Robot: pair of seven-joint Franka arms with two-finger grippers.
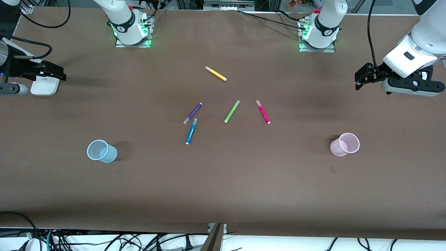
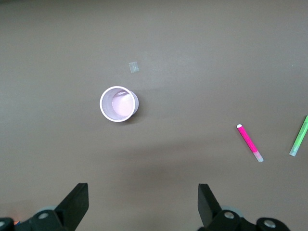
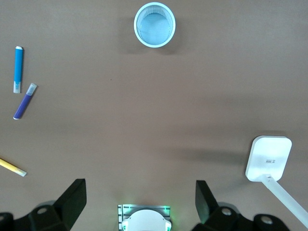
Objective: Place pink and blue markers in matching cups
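Observation:
The pink marker and the blue marker lie flat near the table's middle, apart from each other. The pale blue cup stands upright toward the right arm's end. The pale pink cup stands upright toward the left arm's end. Both cups are empty. My left gripper hangs open and empty over the left arm's end; its wrist view shows the pink cup and the pink marker. My right gripper hangs open and empty over the right arm's end; its wrist view shows the blue cup and the blue marker.
A purple pen lies just beside the blue marker's cap end. A lime-green pen lies between the two markers. A yellow pen lies farther from the front camera. A white flat device sits under the right gripper.

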